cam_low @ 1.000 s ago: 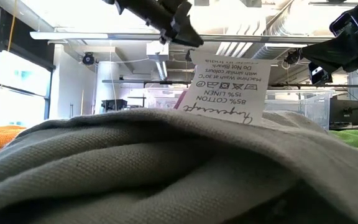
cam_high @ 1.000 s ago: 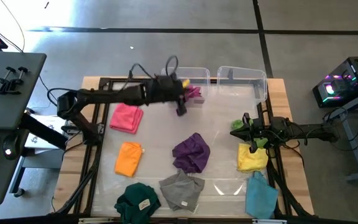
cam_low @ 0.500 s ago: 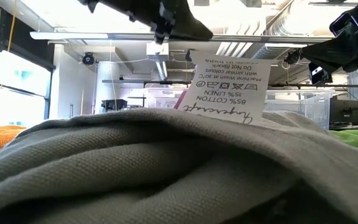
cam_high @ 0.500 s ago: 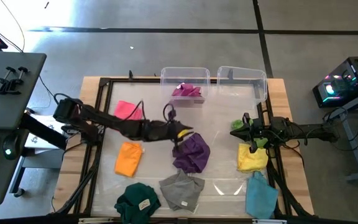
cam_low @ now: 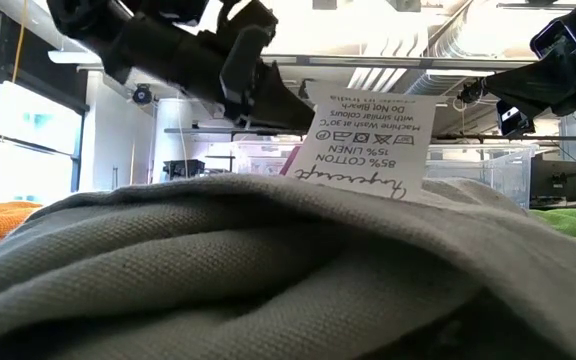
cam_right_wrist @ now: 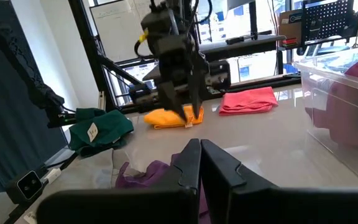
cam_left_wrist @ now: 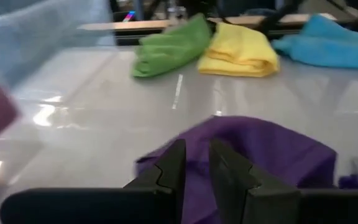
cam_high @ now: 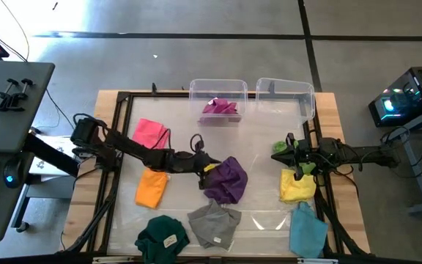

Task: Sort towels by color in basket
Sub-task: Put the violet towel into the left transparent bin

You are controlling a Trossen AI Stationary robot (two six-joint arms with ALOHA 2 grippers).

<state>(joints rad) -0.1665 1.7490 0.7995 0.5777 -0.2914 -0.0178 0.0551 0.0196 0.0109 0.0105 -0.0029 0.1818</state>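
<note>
Fingers of the left gripper (cam_high: 205, 167) sit nearly together, empty, at the purple towel's (cam_high: 227, 179) nine-o'clock edge. Bare tabletop (cam_high: 262, 139) opens toward three o'clock. The magenta towel (cam_high: 220, 108) lies in the clear bin (cam_high: 217, 89) at twelve. The right gripper (cam_high: 279, 148), closed, waits above the light green towel (cam_high: 302, 168).

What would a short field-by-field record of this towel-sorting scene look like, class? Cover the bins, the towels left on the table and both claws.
left bin: holds the magenta towel
right bin: no towel visible inside
towels on table: pink towel, orange towel, purple towel, grey towel, dark green towel, light green towel, yellow towel, light blue towel
left claw: at the purple towel's edge, fingers nearly together, holding nothing
right claw: waiting at the table's right side, shut
</note>
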